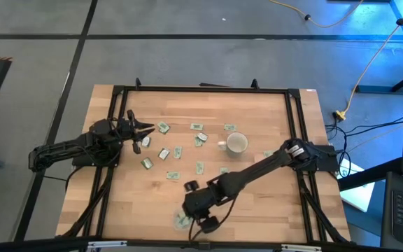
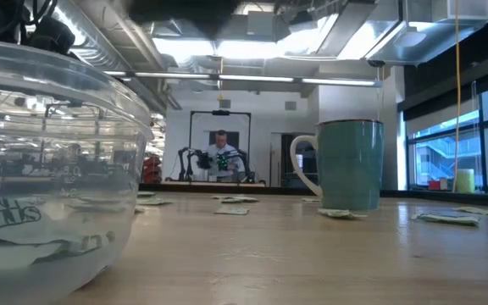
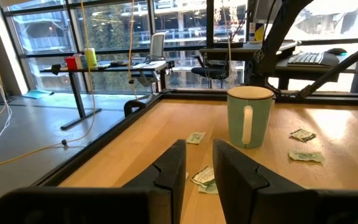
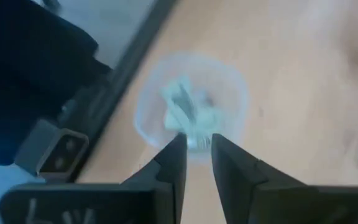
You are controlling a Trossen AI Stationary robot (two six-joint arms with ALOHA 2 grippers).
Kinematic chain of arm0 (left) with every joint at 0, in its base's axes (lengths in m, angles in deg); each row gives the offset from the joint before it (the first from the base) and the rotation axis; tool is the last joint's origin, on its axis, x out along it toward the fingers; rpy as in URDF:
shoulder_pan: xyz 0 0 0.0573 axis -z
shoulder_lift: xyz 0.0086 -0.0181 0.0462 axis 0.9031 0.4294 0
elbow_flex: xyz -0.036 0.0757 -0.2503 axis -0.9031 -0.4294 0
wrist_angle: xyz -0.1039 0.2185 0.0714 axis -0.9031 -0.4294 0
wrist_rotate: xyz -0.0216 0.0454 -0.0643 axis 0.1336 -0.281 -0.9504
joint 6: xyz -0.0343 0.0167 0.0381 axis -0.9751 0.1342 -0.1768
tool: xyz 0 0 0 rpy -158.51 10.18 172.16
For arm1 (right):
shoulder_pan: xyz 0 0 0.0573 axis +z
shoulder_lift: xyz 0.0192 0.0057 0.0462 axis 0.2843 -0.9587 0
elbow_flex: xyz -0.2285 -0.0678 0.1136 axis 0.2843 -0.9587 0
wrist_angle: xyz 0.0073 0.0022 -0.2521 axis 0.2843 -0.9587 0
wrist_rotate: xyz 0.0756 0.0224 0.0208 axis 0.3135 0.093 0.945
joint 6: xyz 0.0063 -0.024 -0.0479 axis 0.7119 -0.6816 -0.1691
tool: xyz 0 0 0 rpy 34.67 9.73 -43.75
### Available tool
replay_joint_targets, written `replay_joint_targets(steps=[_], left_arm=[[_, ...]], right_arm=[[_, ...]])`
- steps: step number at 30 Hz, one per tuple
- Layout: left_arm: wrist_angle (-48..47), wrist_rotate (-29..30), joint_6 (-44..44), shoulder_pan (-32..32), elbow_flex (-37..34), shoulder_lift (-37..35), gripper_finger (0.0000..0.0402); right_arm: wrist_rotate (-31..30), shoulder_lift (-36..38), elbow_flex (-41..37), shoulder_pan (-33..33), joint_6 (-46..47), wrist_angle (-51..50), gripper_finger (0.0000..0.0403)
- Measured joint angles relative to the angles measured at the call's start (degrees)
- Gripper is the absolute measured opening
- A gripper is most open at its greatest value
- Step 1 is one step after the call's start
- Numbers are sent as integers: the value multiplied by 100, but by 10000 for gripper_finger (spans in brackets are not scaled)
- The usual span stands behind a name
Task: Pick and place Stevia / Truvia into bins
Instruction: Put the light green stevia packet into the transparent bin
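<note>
- Near the front edge of the light wooden surface (image 1: 117, 203), the right claw (image 1: 194, 213) hangs directly above the small round clear plastic dish (image 4: 191, 115).
- Its fingers (image 4: 173, 165) stand narrowly apart; a green-and-white paper sachet (image 4: 194, 142) shows between their tips, but actual contact cannot be told.
- Several sachets (image 4: 182, 106) already lie inside the dish.
- More flat green-and-white sachets (image 1: 177, 152) lie scattered across the middle of the surface, around the teal-green ceramic mug (image 1: 236, 143).
- At the surface's left side, the left claw (image 1: 145, 129) is raised, fingers narrowly apart and holding nothing, pointing toward the mug.
</note>
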Motion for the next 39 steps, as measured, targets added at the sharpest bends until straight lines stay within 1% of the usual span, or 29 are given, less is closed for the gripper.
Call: replay_joint_targets(steps=[3,5,7,11,14,22,25,28,32,39], left_arm=[[0,-14,0,0,0,0,75],[0,-17,0,-2,0,0,75],[0,-18,0,0,0,0,75],[0,-20,-4,0,0,0,75],[0,-20,-6,-1,0,11,75],[0,-26,-20,-1,0,11,75],[0,-43,-56,0,0,11,75],[0,-44,-111,0,0,11,75],[0,-42,-109,-2,0,11,75],[0,-43,-109,-2,0,11,75]], right_arm=[[-615,167,0,2,481,-912,79],[-1235,261,0,35,1022,-1701,79],[-1636,354,-2,39,1611,-2437,79],[-1922,458,-2,42,2841,-3758,79],[-1932,458,-31,59,3399,-4317,75],[-1609,454,-630,152,3492,-4015,48],[-1588,610,-974,209,3508,-3698,36],[-1584,984,-1457,295,3676,-3249,22],[-1589,1707,-2319,368,4001,-2520,5],[-1842,2895,-4229,469,4534,-1317,10]])
